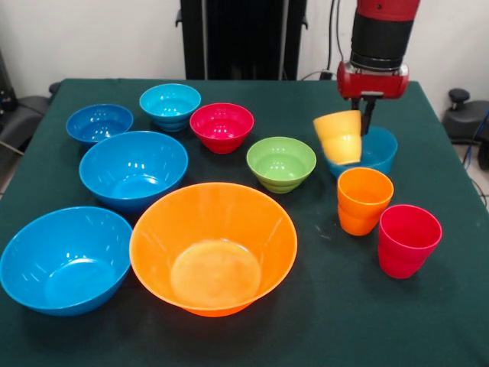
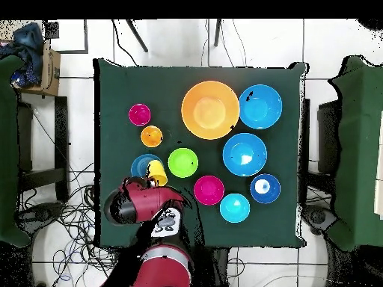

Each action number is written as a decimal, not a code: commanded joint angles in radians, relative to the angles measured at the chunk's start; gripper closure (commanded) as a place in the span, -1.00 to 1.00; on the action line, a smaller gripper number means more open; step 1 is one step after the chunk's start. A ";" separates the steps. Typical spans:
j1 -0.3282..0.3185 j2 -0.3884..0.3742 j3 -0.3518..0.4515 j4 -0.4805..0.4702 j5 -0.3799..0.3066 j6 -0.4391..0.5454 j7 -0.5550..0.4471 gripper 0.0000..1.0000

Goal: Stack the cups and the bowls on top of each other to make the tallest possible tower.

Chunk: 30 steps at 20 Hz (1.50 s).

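Sweeping left to right across the green table [image 1: 321, 336] in the front view: a large blue bowl [image 1: 65, 260] sits at the near left, with a second large blue bowl [image 1: 133, 168] behind it and a small dark-blue bowl [image 1: 99, 123] farther back. Next comes a light-blue bowl [image 1: 170, 105], then a red bowl [image 1: 221, 126] just beside it. Centre stage, the very large orange bowl [image 1: 213, 248] stands empty, nothing stacked in it yet. A small green bowl [image 1: 281, 163] sits behind it to the right. Over on the right, the gripper [image 1: 357, 107] is clamped on the rim of a yellow cup [image 1: 339, 137], held tilted and lifted above another blue bowl [image 1: 380, 150]. Crowding close in front are an orange cup [image 1: 364, 200] and a red cup [image 1: 408, 240], upright and just beside each other.
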 commanded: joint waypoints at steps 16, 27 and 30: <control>-0.046 -0.104 0.096 -0.065 0.099 0.169 0.125 1.00; -0.064 -0.119 0.105 -0.085 0.129 0.225 0.115 1.00; -0.072 -0.113 0.108 -0.096 0.140 0.227 0.120 1.00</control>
